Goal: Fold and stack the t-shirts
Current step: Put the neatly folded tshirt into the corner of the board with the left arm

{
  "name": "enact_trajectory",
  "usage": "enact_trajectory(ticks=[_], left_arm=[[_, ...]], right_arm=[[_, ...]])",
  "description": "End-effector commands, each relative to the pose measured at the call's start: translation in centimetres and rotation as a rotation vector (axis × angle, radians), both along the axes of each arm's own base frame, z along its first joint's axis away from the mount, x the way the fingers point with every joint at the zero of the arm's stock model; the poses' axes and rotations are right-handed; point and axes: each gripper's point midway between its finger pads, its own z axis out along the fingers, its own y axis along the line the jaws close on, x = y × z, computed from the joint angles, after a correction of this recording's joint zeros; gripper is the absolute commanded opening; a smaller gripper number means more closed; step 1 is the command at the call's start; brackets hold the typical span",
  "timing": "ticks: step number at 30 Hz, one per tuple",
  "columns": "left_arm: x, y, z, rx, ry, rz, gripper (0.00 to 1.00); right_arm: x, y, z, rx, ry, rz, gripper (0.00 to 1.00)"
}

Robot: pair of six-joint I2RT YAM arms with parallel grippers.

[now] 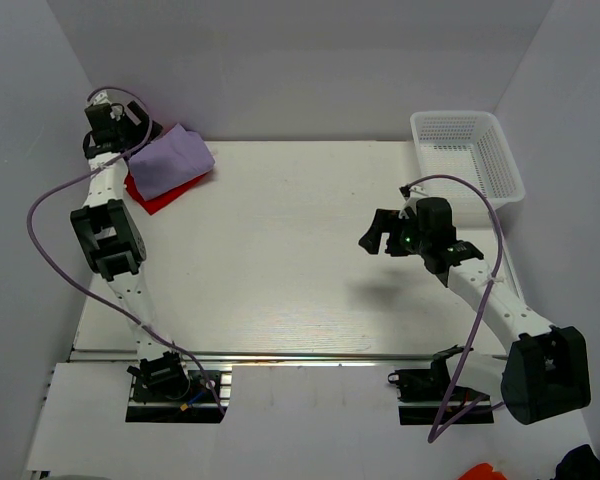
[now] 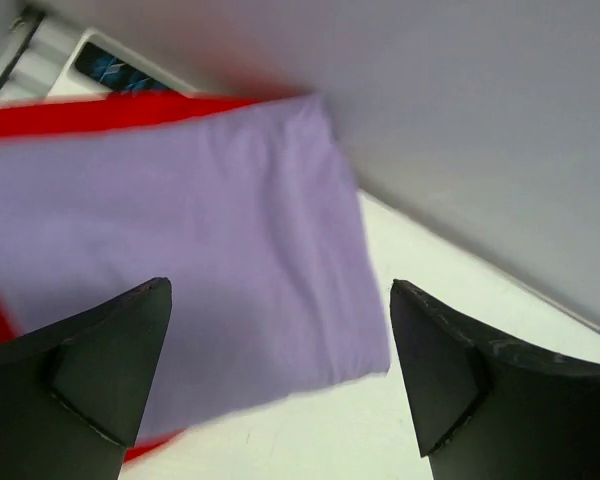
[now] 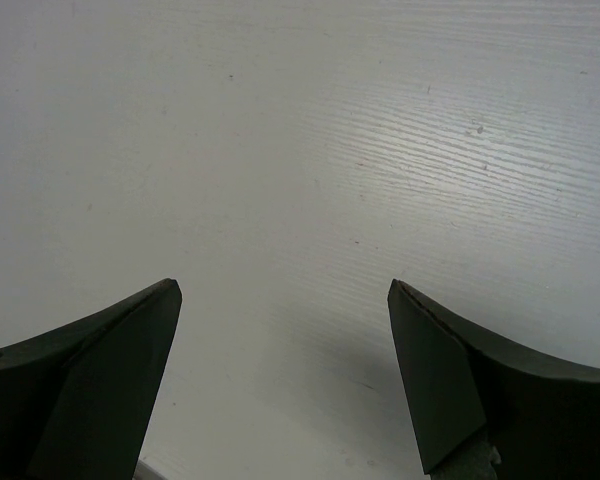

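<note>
You can see that the task looks almost complete: the lavender t-shirt point(image 1: 172, 158) lies as a folded rectangle on top of the red t-shirt point(image 1: 158, 196), and the two make one stack at the far left corner of the table point(image 1: 280, 260), close to the back wall. The red one shows only as a margin along the near and left sides of the lavender one, so the stack is a little out of line and not edge on edge. No other shirt is in view on the table, and I see no cloth in the white mesh basket point(image 1: 468, 150) at the far right corner. In my judgement what is left for you is only to take the arms away, and perhaps to square the upper shirt if you want a neater pile. The left gripper point(image 2: 280, 284) hangs well above the lavender shirt with its jaws wide apart; nothing is between them, and in the wrist view the fingers do not touch the cloth. The right gripper point(image 3: 283, 283) is well apart from the stack, above the right part of the table, its jaws also fully spread, and it holds nothing
</note>
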Motion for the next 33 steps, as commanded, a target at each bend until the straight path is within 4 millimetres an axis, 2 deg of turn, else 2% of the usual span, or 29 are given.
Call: enact_trajectory(ticks=[1, 2, 4, 5, 6, 8, 9, 12, 14, 16, 19, 20, 22, 23, 25, 27, 29, 30, 31, 32, 33], left_arm=[[2.2, 0.0, -0.3, -0.012, -0.057, -0.113, 1.0], [2.3, 0.2, -1.3, -0.013, -0.041, -0.102, 1.0], [1.8, 2.1, -3.5, 0.013, 0.002, -0.03, 1.0], [1.5, 2.3, -3.7, 0.023, 0.002, -0.012, 1.0], [0.8, 2.8, -6.1, 0.025, 0.049, 0.021, 1.0], [0.0, 3.7, -6.8, 0.033, 0.077, 0.06, 1.0], [-0.6, 4.6, -7.6, 0.036, 0.102, 0.09, 1.0], [-1.9, 5.3, -10.1, 0.028, 0.17, 0.119, 1.0], [-2.0, 5.4, -10.8, 0.011, 0.168, 0.102, 1.0], [-1.7, 4.8, -10.5, -0.005, 0.152, 0.068, 1.0], [-1.1, 4.2, -7.5, -0.018, 0.066, 0.007, 1.0], [-1.0, 4.0, -5.2, -0.007, 0.023, -0.003, 1.0], [-0.9, 3.4, -2.6, 0.009, -0.016, -0.012, 1.0], [-1.3, 3.0, -0.2, 0.028, -0.039, -0.002, 1.0], [-1.9, 3.1, 2.4, 0.068, -0.058, 0.032, 1.0], [-3.4, 3.2, 3.5, 0.08, -0.044, 0.068, 1.0], [-6.0, 3.1, 5.4, 0.114, -0.041, 0.13, 1.0], [-7.1, 3.1, 5.8, 0.121, -0.033, 0.151, 1.0], [-8.4, 2.7, 5.0, 0.127, -0.005, 0.167, 1.0], [-10.0, 2.1, 7.8, 0.138, -0.052, 0.17, 1.0], [-11.0, 1.8, 8.5, 0.142, -0.067, 0.171, 1.0]], right_arm=[[1.0, 0.7, 1.4, 0.032, -0.04, 0.009, 0.9], [1.1, 0.7, 1.4, 0.031, -0.041, 0.008, 0.9], [1.2, 0.7, 1.3, 0.028, -0.039, 0.006, 0.9], [1.3, 0.7, 1.3, 0.029, -0.034, 0.004, 0.9], [1.2, 0.7, 1.0, 0.027, -0.029, 0.004, 0.9], [1.4, 0.8, 0.9, 0.028, -0.025, 0.007, 0.9], [1.4, 0.8, 0.7, 0.027, -0.013, 0.005, 0.9], [1.4, 1.0, 0.8, 0.038, -0.016, 0.013, 0.9], [1.1, 1.4, 0.7, 0.049, -0.014, 0.03, 0.9], [1.0, 1.4, 0.5, 0.052, -0.01, 0.034, 0.9], [0.8, 1.5, 1.0, 0.06, -0.017, 0.039, 0.9], [0.7, 1.6, 1.7, 0.066, -0.04, 0.045, 0.9], [0.5, 1.6, 2.7, 0.073, -0.069, 0.05, 0.9], [0.2, 1.6, 3.2, 0.08, -0.084, 0.057, 0.9], [-0.2, 1.5, 3.8, 0.085, -0.099, 0.062, 0.9], [-0.7, 1.4, 4.2, 0.095, -0.112, 0.062, 0.9], [-1.4, 1.6, 4.0, 0.106, -0.093, 0.083, 0.9], [-1.8, 1.7, 4.6, 0.116, -0.112, 0.093, 0.9], [-2.4, 1.8, 4.2, 0.126, -0.1, 0.107, 0.9], [-2.7, 1.7, 4.6, 0.133, -0.116, 0.11, 0.9], [-3.2, 1.7, 4.9, 0.141, -0.124, 0.114, 0.9]])
